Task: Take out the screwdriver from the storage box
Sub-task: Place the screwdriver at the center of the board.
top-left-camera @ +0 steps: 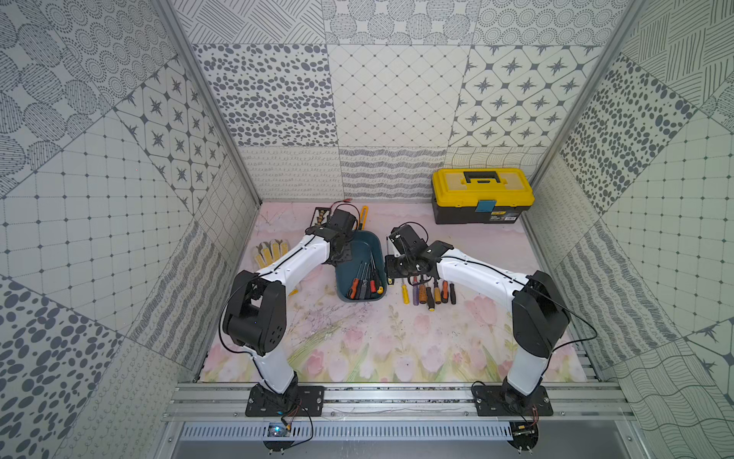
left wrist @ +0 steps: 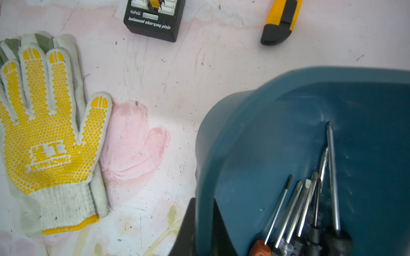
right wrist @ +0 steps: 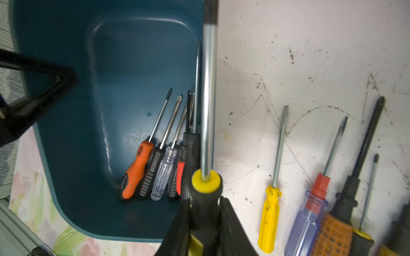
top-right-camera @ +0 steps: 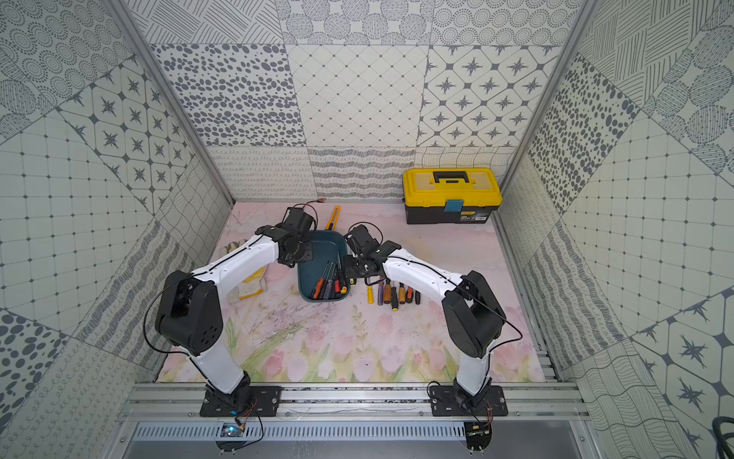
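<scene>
Midway: right gripper [right wrist: 205,212] clamped on black-and-yellow screwdriver [right wrist: 208,110] raised over storage box [right wrist: 66,110] edge, left gripper [left wrist: 203,223] pinching box wall, several laid out, five-odd left inside.

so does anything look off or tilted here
Yes: the storage box sits tipped, its rim pinched by the left gripper, so the screwdrivers inside have bunched at one end. The table is scuffed and scratched.

Bright even light, soft shadows, wrist views blurred up close
</scene>
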You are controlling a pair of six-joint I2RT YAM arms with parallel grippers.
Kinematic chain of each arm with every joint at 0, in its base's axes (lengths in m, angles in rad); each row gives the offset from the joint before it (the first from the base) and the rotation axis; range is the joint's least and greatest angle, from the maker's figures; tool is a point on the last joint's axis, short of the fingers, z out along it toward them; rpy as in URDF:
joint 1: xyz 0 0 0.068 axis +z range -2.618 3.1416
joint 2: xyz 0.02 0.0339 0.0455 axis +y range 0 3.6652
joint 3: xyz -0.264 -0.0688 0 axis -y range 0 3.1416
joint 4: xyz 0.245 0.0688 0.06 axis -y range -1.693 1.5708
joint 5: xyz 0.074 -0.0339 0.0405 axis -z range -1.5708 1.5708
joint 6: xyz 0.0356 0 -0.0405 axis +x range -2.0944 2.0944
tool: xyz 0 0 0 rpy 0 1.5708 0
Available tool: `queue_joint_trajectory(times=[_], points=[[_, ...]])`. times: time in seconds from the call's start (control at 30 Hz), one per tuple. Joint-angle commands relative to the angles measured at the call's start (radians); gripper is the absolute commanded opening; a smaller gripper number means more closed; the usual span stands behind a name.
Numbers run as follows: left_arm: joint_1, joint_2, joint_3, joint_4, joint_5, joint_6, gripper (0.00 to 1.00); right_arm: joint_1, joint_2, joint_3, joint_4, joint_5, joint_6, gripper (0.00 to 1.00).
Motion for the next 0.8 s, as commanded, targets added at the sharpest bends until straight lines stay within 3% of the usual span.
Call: queue_joint_trajectory(times=[0.0, 0.77], points=[[0.007, -0.014, 0.020, 0.001, 0.001, -0.014, 0.00, -0.006, 0.012, 0.000, -0.013, 0.016, -0.024, 0.00], [0.007, -0.007, 0.016, 0.007, 0.030, -0.020, 0.00, -0.009, 0.230, 0.096, -0.136, 0.004, -0.036, 0.00]])
